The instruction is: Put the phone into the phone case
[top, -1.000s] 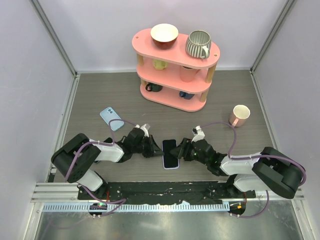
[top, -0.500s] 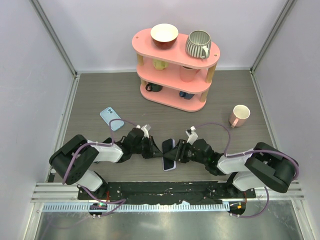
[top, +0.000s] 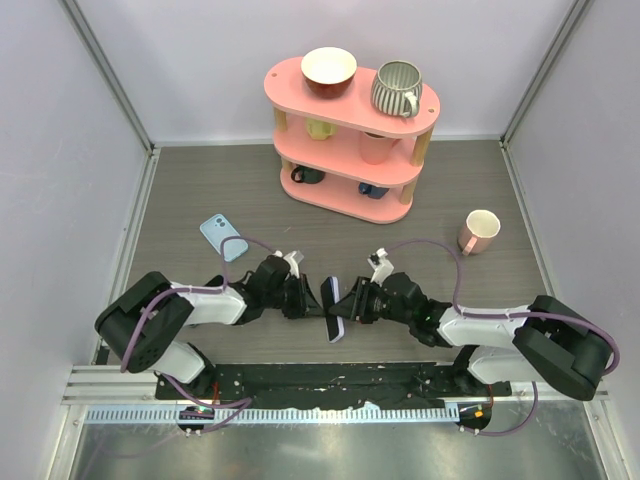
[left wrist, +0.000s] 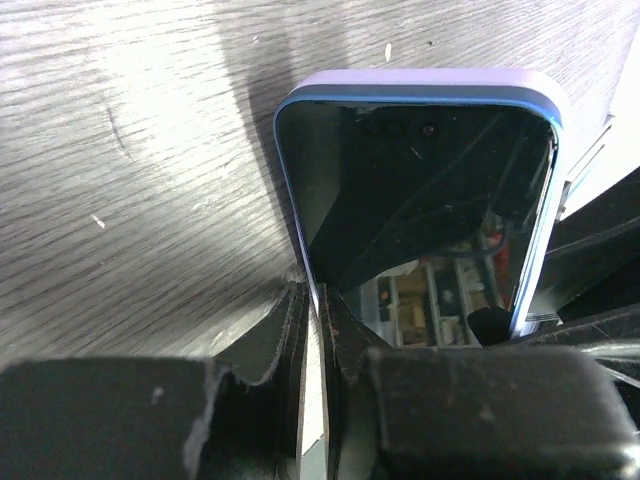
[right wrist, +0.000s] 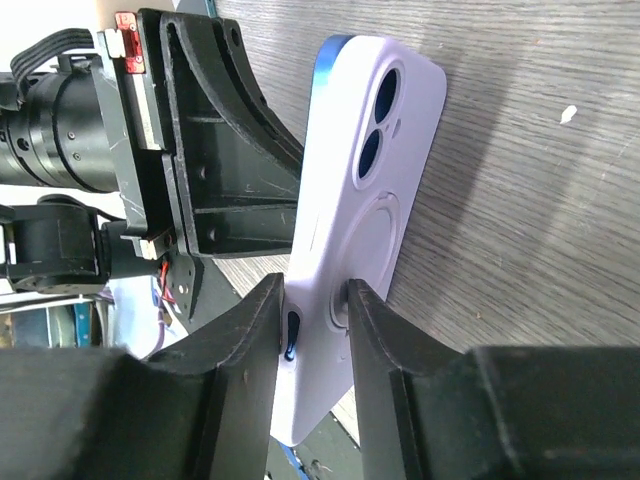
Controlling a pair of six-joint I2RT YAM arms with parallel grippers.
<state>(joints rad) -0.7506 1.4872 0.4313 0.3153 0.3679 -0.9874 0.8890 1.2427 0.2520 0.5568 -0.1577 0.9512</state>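
Phone point(left wrist: 420, 200) is at lower centre of the top view, between the two arms. It stands tipped up on a long edge, long axis running roughly up-down the frame.

Glossy dark screen faces the left gripper point(left wrist: 318, 330); the lilac phone case point(right wrist: 360, 230) back faces right.

- **Right gripper** point(right wrist: 315, 310): pinches case and phone across their thickness, near the middle of their length.
- **Left gripper:** fingers nearly pressed together at the phone's edge; cannot tell whether they grip.

Blue phone side sticks out of the lilac lip at the camera end, so the phone is not fully seated.

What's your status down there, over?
Right tool clamped on phone, case only partly on, standing on edge. Left tool shut beside its screen. Shelf well clear.
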